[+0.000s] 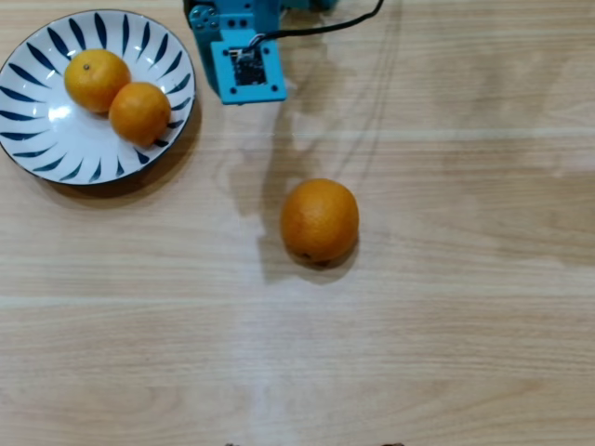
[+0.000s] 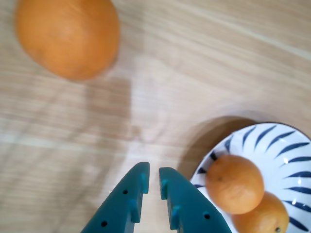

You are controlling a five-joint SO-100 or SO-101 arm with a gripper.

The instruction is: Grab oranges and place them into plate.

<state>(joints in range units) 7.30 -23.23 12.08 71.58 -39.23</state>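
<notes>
Right now the plate (image 1: pixel 37 139) sits at the top left of the overhead view, on the wooden table (image 1: pixel 446 307). Two small oranges lie in it, touching each other. One small orange (image 1: pixel 97 80) is closer to the top rim and shows a tiny stem dot. The other small orange (image 1: pixel 140 113) lies toward the plate's right edge. The big orange (image 1: pixel 320 220) is not in the plate. It rests by itself on the table, well apart from the plate, near the middle of that view.

The gripper (image 2: pixel 151 178) comes up from the bottom of the wrist view. Its two teal fingers (image 2: pixel 127 199) stand almost together, with only a thin gap between the tips. Nothing is between them, and they seem to hang over bare wood just beside the plate's rim, though the blur makes that hard to judge.

Only the wrist view shows the fingers. It also shows part of the plate (image 2: pixel 291 145) at the bottom right with both small oranges, and the big orange (image 2: pixel 68 36) blurry at the top left. The overhead view shows the whole plate, plus the teal gripper's camera mount (image 1: pixel 244 56) and a black cable (image 1: pixel 325 26) at the top edge.
</notes>
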